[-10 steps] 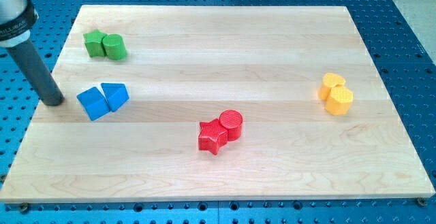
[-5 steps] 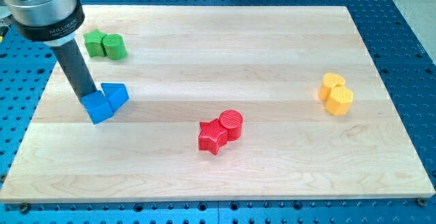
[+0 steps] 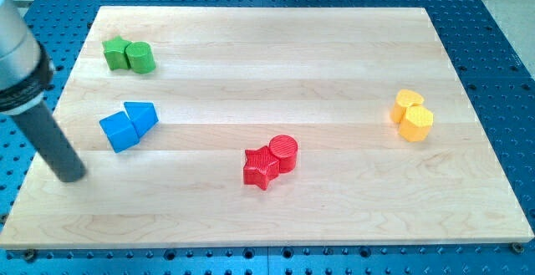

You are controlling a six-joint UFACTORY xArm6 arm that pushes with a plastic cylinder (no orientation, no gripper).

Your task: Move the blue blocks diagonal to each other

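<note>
Dark rod's tip (image 3: 72, 175) sits on the pale wooden board (image 3: 276, 66) near its left edge, below-left of the blue plastic cube (image 3: 117, 130), clear of it, touching no block. Blue triangular plastic block (image 3: 141, 116) touches the cube at its upper right. No jaws on this rod, so no open/shut to tell.

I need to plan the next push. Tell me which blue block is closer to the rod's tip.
The blue cube, at the pair's left; the blue wedge touches it on the far side from my tip.
</note>
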